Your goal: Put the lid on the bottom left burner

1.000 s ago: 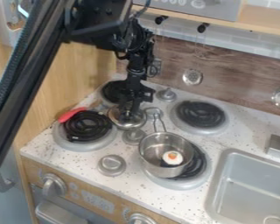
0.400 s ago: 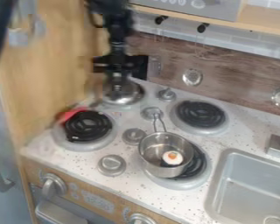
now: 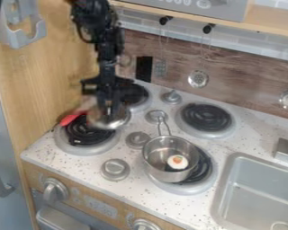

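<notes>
We see the black two-finger gripper point(image 3: 109, 108) pinching the round silver metal lid point(image 3: 115, 121) at the black-coiled bottom left burner's point(image 3: 86, 136) far edge; shiny metal saucepan point(image 3: 159, 156) holds white-and-orange toy egg point(image 3: 177, 162).

- Gripper point(image 3: 112, 110) is hiding the lid's knob; lid point(image 3: 119, 122) is blurring, esp. on its L side.
- Lid is covering the back R part of the bottom L burner point(image 3: 83, 138).
- Gripper's upper pt. is blocking some of the back L burner point(image 3: 137, 96).
- Red handle point(image 3: 68, 119) is blurring toward its far end.
- Pot point(image 3: 161, 166) is hiding pt. of the front R burner point(image 3: 201, 170).
- Top edge is cutting off the arm point(image 3: 97, 20).
- Bottom & R edges are cutting off the sink point(image 3: 254, 193).
- Bottom edge is cropping the oven knob point(image 3: 145, 224).
</notes>
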